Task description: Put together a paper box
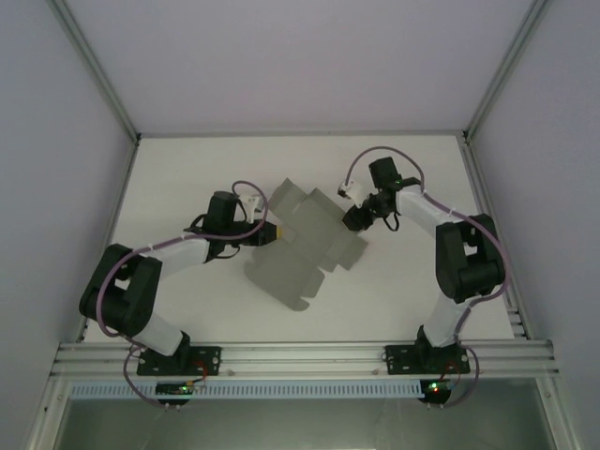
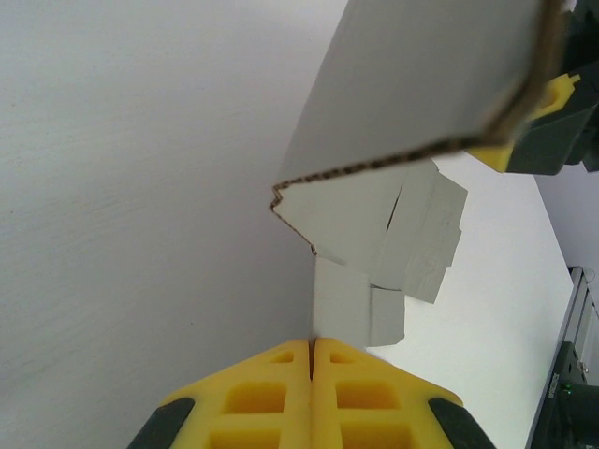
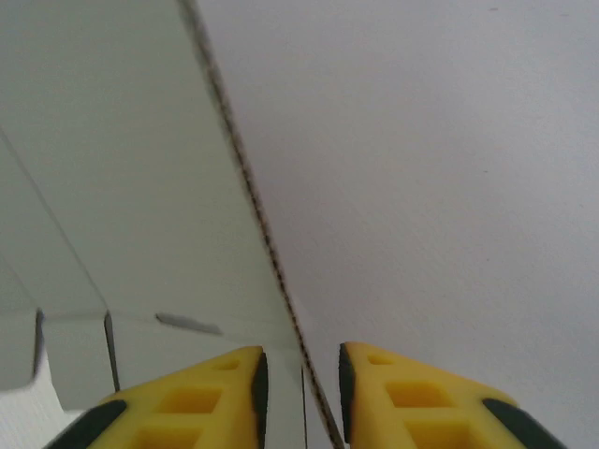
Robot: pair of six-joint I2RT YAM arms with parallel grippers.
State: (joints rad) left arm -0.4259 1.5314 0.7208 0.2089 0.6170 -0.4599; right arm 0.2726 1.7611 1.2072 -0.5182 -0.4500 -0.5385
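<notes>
The left hand (image 2: pixel 311 354), clenched, pinches a flap of the paper box (image 1: pixel 305 251), an unfolded grey sheet at the middle of the white tabletop (image 1: pixel 187 178); the right hand (image 3: pixel 302 365), fingers parted, straddles its right edge

Even, bright, diffuse light; soft shadows; wrist close-ups slightly blurred.

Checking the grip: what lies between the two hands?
The flat paper box spans the stretch from left hand to right hand, seen in the top view.
</notes>
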